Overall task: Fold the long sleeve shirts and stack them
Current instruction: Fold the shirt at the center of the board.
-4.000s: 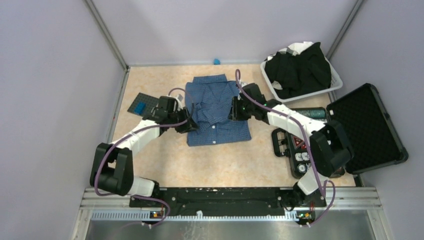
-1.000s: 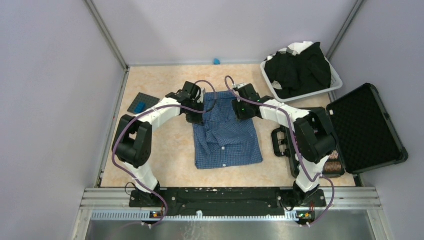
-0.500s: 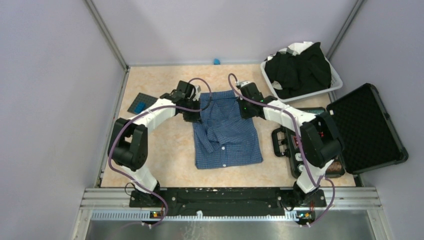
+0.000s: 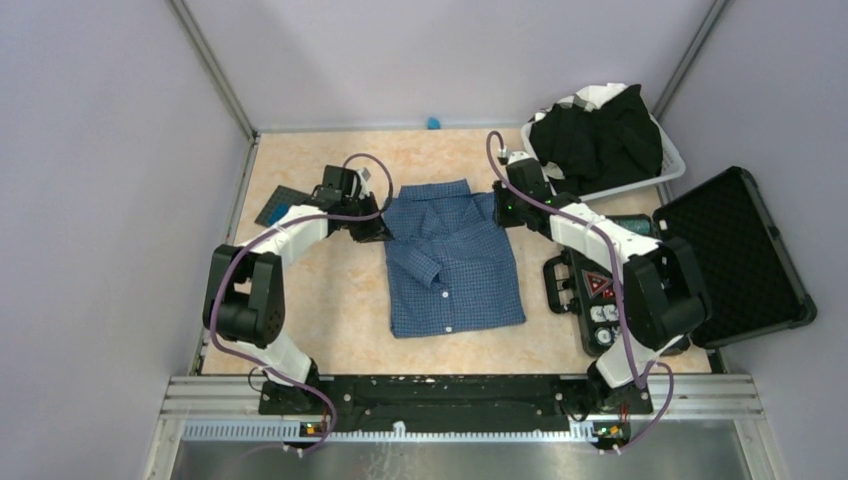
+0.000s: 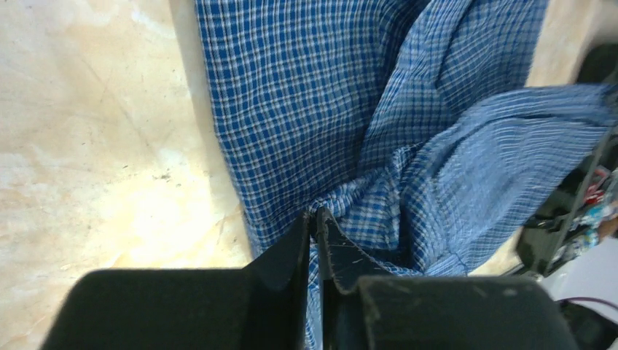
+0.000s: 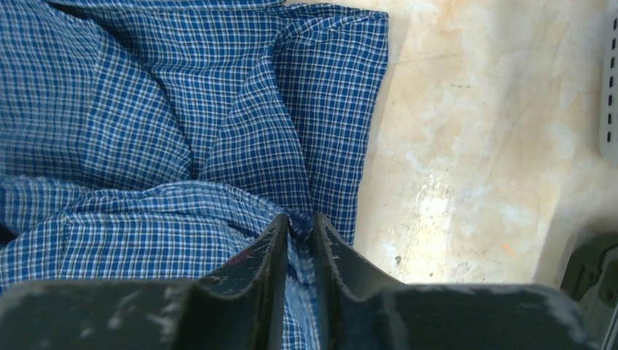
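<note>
- At the far left of the table (image 4: pixel 330 310), a dark flat plate (image 4: pixel 283 208) with a small blue piece on it lies near the left wall, apart from the cloth.
- The left gripper (image 5: pixel 313 219) sits just right of that plate, at the shirt's upper left corner. Its fingers are pinched almost together, with a bunched fold of checked cloth clamped between them.
- The blue checked shirt (image 4: pixel 452 265) lies in the middle of the table between the two grippers. Its collar is toward the back wall and its hem is toward the arm bases. The lower part lies flat as a neat rectangle, while the top is rumpled, with a fold lying across the chest.
- The right gripper (image 6: pixel 299 222) is at the shirt's upper right corner. Its jaws are narrowed onto a ridge of the same cloth, just inside the shirt's right edge.
- Further right, the black shirts (image 4: pixel 595 135) are heaped in a white basket (image 4: pixel 676 160) in the back right corner, close to the right gripper and well apart from the left one.
- A black hard case (image 4: pixel 735 250) lies open at the right edge, with its foam lining facing up.
- The table is pale beige with a marbled pattern. Plain lavender-grey walls (image 4: pixel 100 150) enclose it.
</note>
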